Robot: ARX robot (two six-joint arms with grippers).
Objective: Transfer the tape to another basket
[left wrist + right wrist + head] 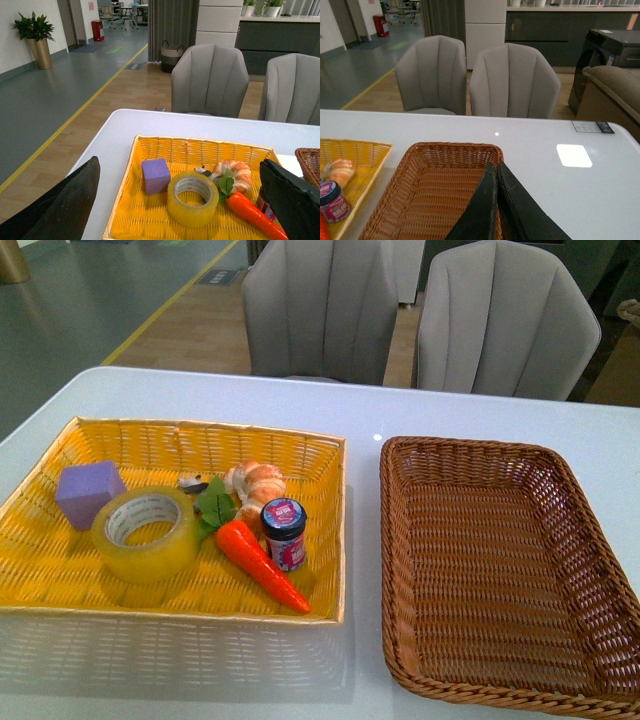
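The tape (147,531), a yellowish roll with a white core, lies flat in the yellow woven basket (60,580) on the left; it also shows in the left wrist view (193,198). The brown wicker basket (400,570) stands empty on the right and shows in the right wrist view (415,200). Neither arm shows in the front view. My left gripper (182,200) is open, its black fingers (65,205) wide apart, above and short of the tape. My right gripper (496,167) is shut and empty over the brown basket's near side.
In the yellow basket lie a purple cube (88,492), a toy carrot (262,565), a shrimp (256,483) and a small dark jar (285,533). Two grey chairs (320,310) stand behind the white table (470,420).
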